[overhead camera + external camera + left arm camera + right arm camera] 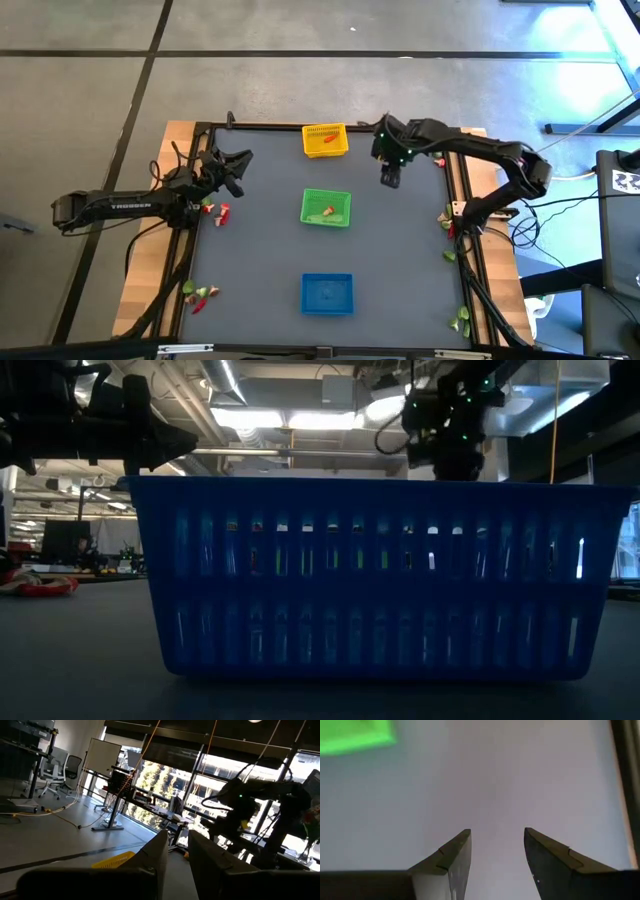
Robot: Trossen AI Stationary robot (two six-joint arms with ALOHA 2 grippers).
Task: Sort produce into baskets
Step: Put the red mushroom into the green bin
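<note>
Three mesh baskets stand in a row down the middle of the table: yellow (325, 140) at the far end with an orange-red piece in it, green (326, 207) with a small piece in it, and blue (327, 293) nearest. My left gripper (243, 160) is open and empty, raised at the far left and pointing level toward the yellow basket (115, 861). My right gripper (390, 182) is open and empty, pointing down at bare table to the right of the green basket (355, 735). Loose produce lies along both side edges.
Red and green pieces (215, 210) lie by the left arm and at the near left (200, 295). More lie along the right rail (447, 215) (462, 318). The blue basket (370, 575) fills the low view. Bare mat lies between the baskets and the rails.
</note>
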